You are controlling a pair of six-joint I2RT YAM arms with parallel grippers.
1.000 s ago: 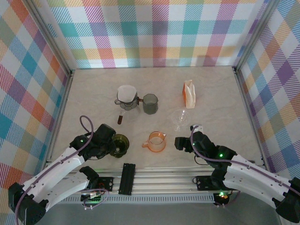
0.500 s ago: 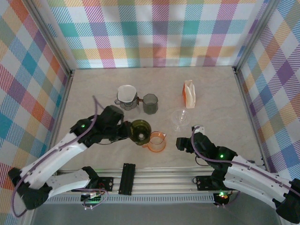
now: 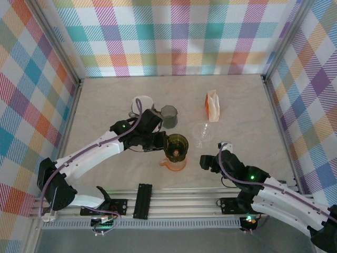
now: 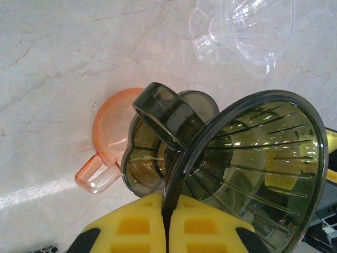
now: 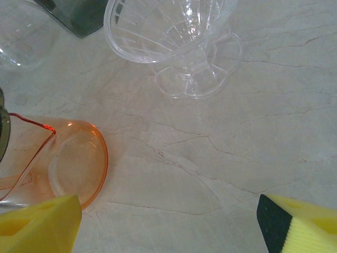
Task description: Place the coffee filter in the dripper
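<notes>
**Drippers — three.**
- One dark green translucent dripper (image 4: 253,158): a ribbed cone with a ring handle and a scalloped foot. It is tilted over the orange server; contact between the two cannot be told.
- One clear ribbed dripper (image 5: 174,31), upright on its scalloped foot.
- One smoky grey dripper (image 3: 134,112) at the back, partly behind the left arm.

**Coffee filter (image 3: 143,100) — one.** White paper, round from above, seated in the grey dripper.

**Orange server (image 5: 73,163) — one.** Transparent, with a handle and a round mouth.

**Grey cup (image 3: 169,116) — one.** Translucent, just beside the grey dripper.

**Holder (image 3: 212,105) — one.** Orange with white sheets, standing at back right.

**Table (image 5: 221,158).** Pale, marble-veined.

**Left gripper (image 4: 167,224).** Its yellow pads are pinched on the green dripper's rim.

**Right gripper (image 5: 168,226).** Its yellow pads are spread wide and grip nothing, low over the table near the clear dripper.
</notes>
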